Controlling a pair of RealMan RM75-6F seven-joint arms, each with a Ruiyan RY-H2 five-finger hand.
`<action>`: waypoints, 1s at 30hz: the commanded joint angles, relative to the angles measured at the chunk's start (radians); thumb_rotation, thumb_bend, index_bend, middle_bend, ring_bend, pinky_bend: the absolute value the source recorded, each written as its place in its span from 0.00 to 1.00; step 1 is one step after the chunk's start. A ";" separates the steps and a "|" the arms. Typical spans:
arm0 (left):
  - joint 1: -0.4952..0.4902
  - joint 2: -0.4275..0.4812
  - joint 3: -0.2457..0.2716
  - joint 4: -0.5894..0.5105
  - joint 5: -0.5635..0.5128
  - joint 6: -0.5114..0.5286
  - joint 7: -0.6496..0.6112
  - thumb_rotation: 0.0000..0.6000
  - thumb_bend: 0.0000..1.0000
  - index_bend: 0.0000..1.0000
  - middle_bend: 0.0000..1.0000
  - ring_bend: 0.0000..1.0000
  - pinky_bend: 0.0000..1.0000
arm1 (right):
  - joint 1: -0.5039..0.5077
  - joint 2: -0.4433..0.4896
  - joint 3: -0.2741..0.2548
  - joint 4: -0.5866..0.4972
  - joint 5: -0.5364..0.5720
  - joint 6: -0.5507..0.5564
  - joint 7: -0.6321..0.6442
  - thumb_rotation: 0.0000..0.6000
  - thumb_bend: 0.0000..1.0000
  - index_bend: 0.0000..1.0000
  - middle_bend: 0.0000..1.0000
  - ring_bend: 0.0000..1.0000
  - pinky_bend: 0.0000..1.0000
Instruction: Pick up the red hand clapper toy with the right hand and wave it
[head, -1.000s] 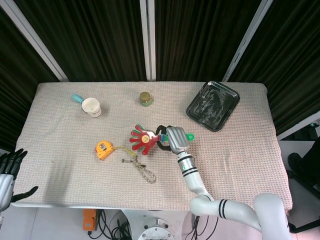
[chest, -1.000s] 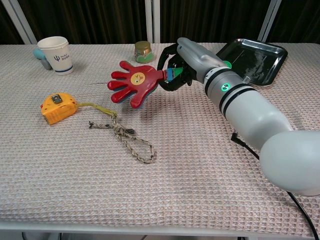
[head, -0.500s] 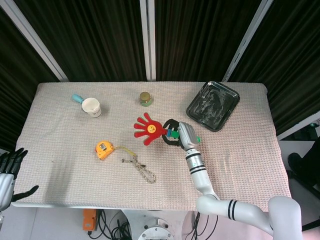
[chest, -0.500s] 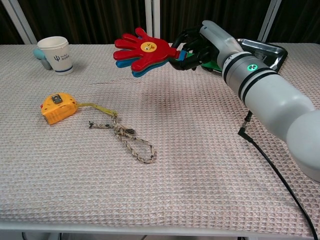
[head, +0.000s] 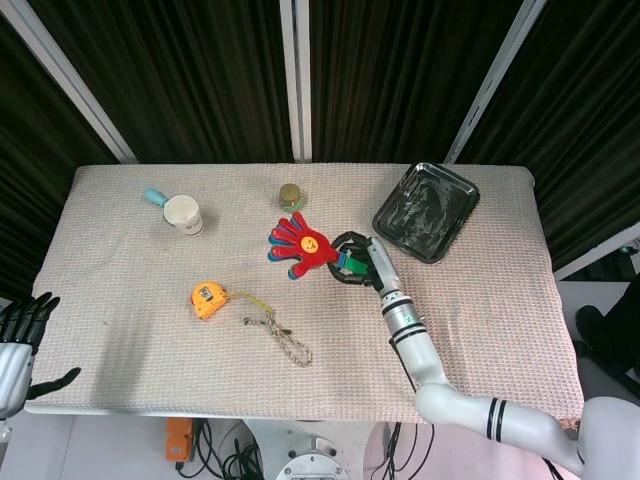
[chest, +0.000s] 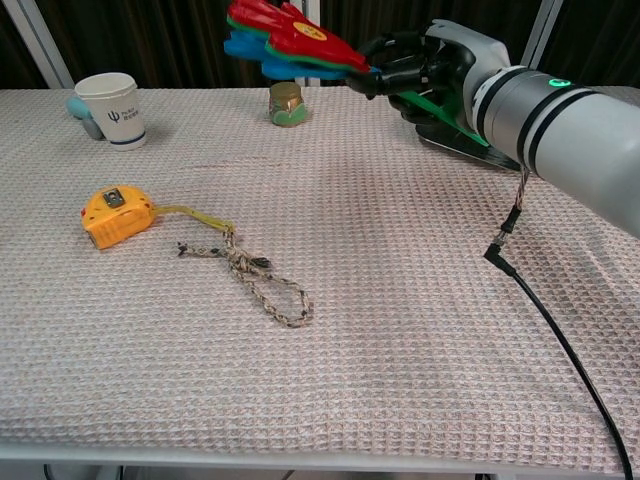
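The red hand clapper toy (head: 300, 245) (chest: 285, 30), with blue and green layers under its red palm, is lifted well above the table. My right hand (head: 358, 262) (chest: 420, 72) grips its green handle, with the toy's palm sticking out to the left. My left hand (head: 22, 330) hangs off the table's near left corner with its fingers spread and nothing in it; the chest view does not show it.
An orange tape measure (head: 207, 299) (chest: 115, 217) lies mid-left with a knotted rope (head: 282, 337) (chest: 262, 283) beside it. A paper cup (head: 183, 214) (chest: 112, 109) and a small jar (head: 291, 197) (chest: 287, 103) stand further back. A black tray (head: 426, 211) sits at the back right.
My right hand has raised the clapper from just above the table to high over it, moving back and to the right. The left hand has stayed put.
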 joint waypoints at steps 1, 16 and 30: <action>0.000 -0.001 0.000 0.000 -0.003 -0.002 0.000 1.00 0.06 0.04 0.02 0.00 0.02 | -0.115 0.166 0.172 -0.185 -0.009 -0.250 0.378 1.00 0.44 0.91 0.71 0.84 1.00; -0.007 -0.002 -0.003 -0.006 -0.003 -0.006 0.011 1.00 0.06 0.04 0.02 0.00 0.02 | -0.175 0.254 0.128 -0.081 -0.652 -0.287 0.411 1.00 0.43 0.91 0.79 0.84 1.00; -0.004 -0.002 0.000 0.002 -0.009 -0.007 0.004 1.00 0.06 0.04 0.02 0.00 0.02 | -0.064 0.319 -0.010 -0.077 -0.267 -0.264 -0.573 1.00 0.44 0.93 0.83 0.84 1.00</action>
